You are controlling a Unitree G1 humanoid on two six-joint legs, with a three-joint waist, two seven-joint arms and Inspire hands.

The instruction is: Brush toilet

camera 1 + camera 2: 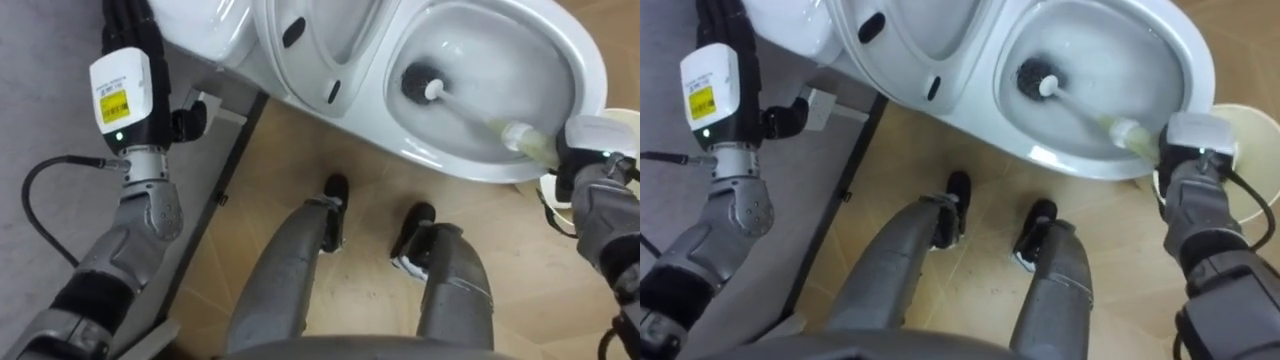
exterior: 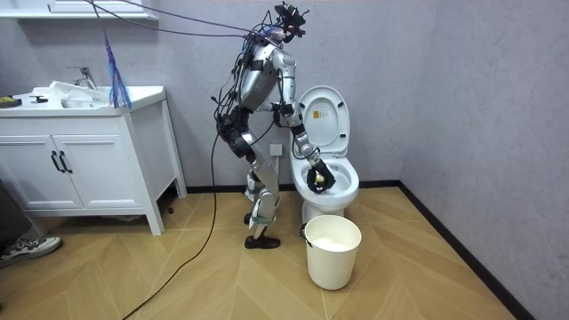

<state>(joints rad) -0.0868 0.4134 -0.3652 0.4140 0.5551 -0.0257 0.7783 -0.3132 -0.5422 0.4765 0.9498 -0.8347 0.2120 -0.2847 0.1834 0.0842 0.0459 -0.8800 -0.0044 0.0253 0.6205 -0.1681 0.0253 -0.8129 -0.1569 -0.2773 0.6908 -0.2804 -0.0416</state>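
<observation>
The white toilet (image 1: 592,72) stands open with its lid (image 2: 325,114) raised. Inside the bowl a toilet brush (image 1: 468,108) lies slanted, its black head (image 1: 421,82) against the bowl's inner wall on my left. The white shaft ends in a yellow-green grip, and my right hand (image 1: 588,160) is shut on that grip at the bowl's right rim. My left hand (image 1: 128,30) is raised at the upper left beside the toilet's tank, and its fingers run off the top edge. In the room view I stand bent over the toilet (image 2: 343,185) with my right hand (image 2: 315,174) in the bowl.
A white bucket (image 2: 333,251) stands on the wooden floor just in front of the toilet, and its rim (image 1: 1243,118) shows behind my right hand. A white vanity cabinet (image 2: 98,169) with a sink lies several steps off. The grey wall runs behind the toilet.
</observation>
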